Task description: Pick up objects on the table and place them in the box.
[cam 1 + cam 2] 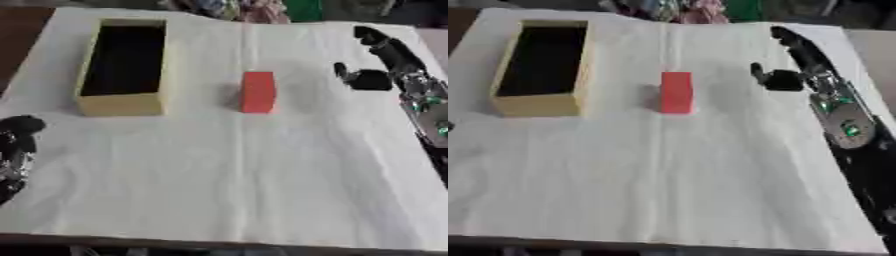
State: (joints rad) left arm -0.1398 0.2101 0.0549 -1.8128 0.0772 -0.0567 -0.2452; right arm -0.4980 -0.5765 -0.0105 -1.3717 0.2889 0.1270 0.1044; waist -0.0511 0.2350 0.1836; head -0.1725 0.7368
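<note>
A red block (258, 92) stands on the white cloth near the table's middle. To its left lies an open yellow box (124, 65) with a dark inside; nothing shows in it. My right hand (378, 55) reaches in from the right edge, well to the right of the block and apart from it. Its fingers arch toward the far left, the thumb sticks out toward the block, and it holds nothing. My left hand (17, 135) rests at the lower left edge of the left eye view with fingers curled and nothing in them.
A white cloth (236, 180) covers most of the table, with a fold line down the middle. Coloured items lie beyond the far edge (245, 10). My right forearm (846, 125) runs along the table's right side.
</note>
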